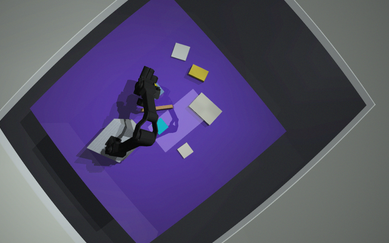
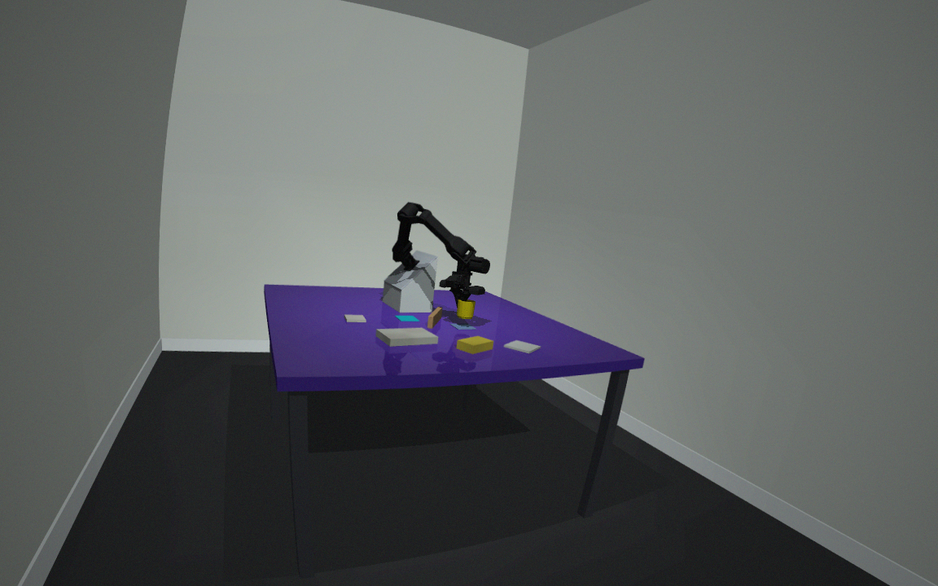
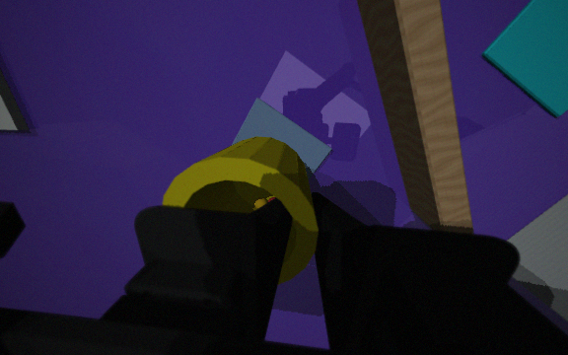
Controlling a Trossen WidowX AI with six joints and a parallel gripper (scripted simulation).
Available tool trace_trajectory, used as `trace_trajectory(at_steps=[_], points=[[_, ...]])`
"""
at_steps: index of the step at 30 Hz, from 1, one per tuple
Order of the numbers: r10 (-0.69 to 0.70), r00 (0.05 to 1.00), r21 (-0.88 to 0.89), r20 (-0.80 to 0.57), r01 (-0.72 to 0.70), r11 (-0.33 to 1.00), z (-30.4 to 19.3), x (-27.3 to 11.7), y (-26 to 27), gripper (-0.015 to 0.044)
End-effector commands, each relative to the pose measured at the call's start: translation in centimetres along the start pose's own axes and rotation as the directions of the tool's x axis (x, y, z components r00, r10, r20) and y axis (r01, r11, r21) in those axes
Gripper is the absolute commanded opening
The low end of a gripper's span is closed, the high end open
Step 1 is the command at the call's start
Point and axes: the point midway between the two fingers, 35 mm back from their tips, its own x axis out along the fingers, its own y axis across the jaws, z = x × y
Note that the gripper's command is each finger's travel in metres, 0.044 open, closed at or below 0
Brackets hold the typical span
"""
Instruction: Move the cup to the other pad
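Note:
The yellow cup [image 1: 155, 84] [image 2: 466, 309] [image 3: 235, 168] hangs roughly upright a little above the blue-grey pad [image 1: 160, 90] [image 2: 463, 327] [image 3: 279, 129]. My gripper [image 2: 462, 299] [image 3: 302, 198] is shut on the cup's wall, with one finger inside the rim and one outside. An orange-yellow marble [image 3: 260, 203] and a bit of red show inside the cup; the rest of the inside is hidden by the finger. The teal pad [image 1: 161, 126] [image 2: 406, 318] [image 3: 550, 54] lies bare on the other side of the wooden bar.
The wooden bar [image 1: 164, 107] [image 2: 434, 317] [image 3: 432, 113] stands between the pads. A cream slab [image 1: 205, 108] [image 2: 406, 337], a yellow block [image 1: 198, 72] [image 2: 475, 344] and two pale tiles [image 1: 180, 51] [image 1: 185, 150] lie farther out. A grey angular block [image 1: 102, 141] [image 2: 410, 297] stands by the arm's base.

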Motion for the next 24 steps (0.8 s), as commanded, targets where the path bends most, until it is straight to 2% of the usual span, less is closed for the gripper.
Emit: trace_trajectory(at_steps=[1,7,24], points=[[0.004,1.000,0.004,-0.003,-0.004,1.000,0.0,-1.5,0.1,0.0000],[0.003,1.000,0.003,-0.002,-0.003,1.000,0.0,-3.8,0.1,0.0000],[0.006,1.000,-0.001,0.003,-0.006,1.000,0.0,-3.6,0.1,0.0000]])
